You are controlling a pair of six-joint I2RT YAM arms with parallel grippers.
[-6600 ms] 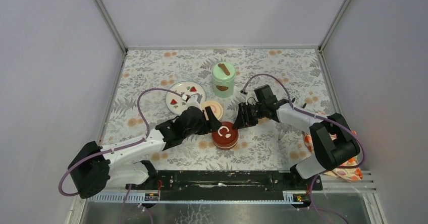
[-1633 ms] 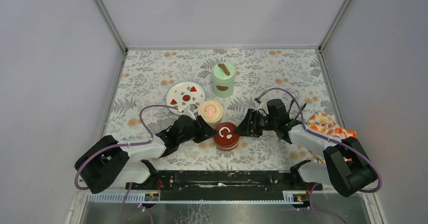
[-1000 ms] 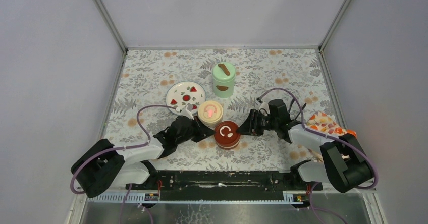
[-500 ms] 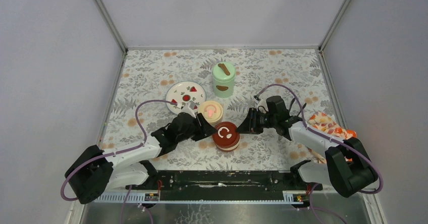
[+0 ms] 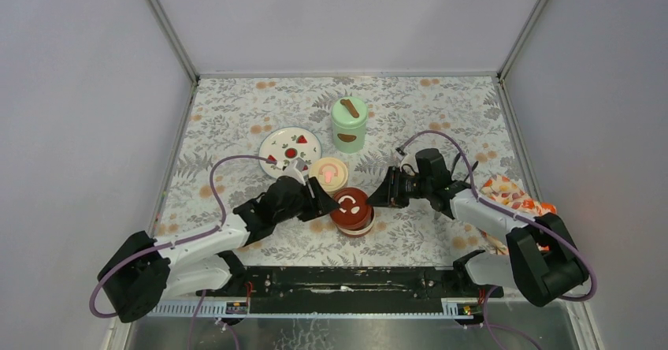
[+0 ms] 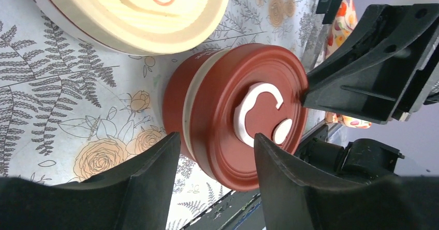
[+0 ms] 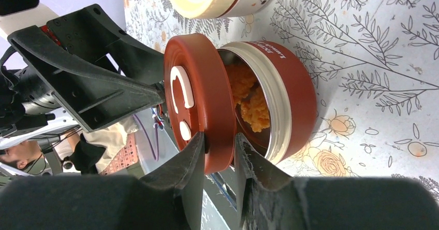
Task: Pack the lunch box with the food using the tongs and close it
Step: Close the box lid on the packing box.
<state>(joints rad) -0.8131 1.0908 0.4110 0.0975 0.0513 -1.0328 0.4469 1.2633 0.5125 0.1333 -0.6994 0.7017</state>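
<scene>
A small steel bowl point(image 7: 300, 92) with a dark-red wall stands near the table's front, and orange fried food point(image 7: 251, 98) shows inside it. Its dark-red lid point(image 7: 194, 98) is lifted off the rim, held apart from the bowl. My right gripper point(image 7: 220, 139) is shut on the lid's edge point(image 5: 349, 206). My left gripper point(image 6: 215, 142) stands open from the other side, its fingers on either side of the lid point(image 6: 248, 113) without touching. The cream-lidded bowl point(image 5: 328, 173) and the mint-green jar point(image 5: 349, 125) stand closed behind. The tongs are partly hidden behind the right arm.
A white plate point(image 5: 289, 149) with red fruit pictures lies at the left rear. A patterned orange cloth point(image 5: 512, 200) lies at the table's right edge, beside the right arm. Both grippers crowd the dark-red bowl from opposite sides.
My left gripper has opened beside the dark-red lid. My right gripper has closed on the lid's edge, and the lid has come up off the bowl and shifted a little left.
</scene>
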